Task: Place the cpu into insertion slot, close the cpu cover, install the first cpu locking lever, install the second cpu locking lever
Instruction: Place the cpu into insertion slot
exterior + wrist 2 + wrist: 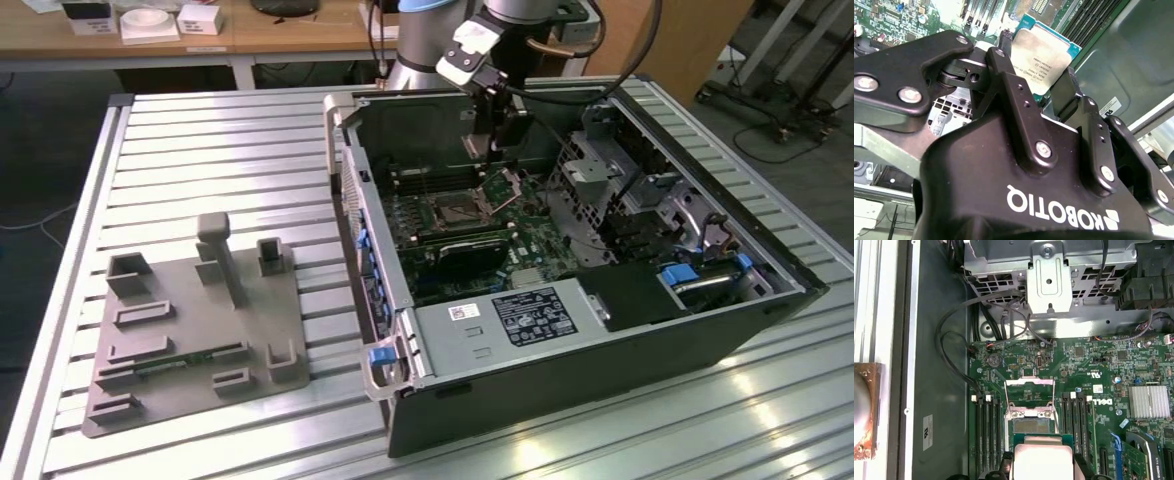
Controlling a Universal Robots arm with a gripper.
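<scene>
**Q:** Cpu (1041, 52), where was it?

**A:** Pinched by its edges in my pincer (1035, 80), above the green board inside the open computer case (601, 370). It was near the insertion slot (1032, 426) and not in it. The cpu cover (1029, 396) stood raised.

**Q:** Any writing?

**A:** Small print crossed its metal top. A white sticker (927, 432) sat on the case wall, and the grey box (527, 315) had a printed label.

**Q:** What crowded it?

**A:** Memory slots (985, 435) flanked the socket, and black cables (954, 340) looped beside the board. A grey fixture (200, 320) sat on the counter (200, 150).
</scene>
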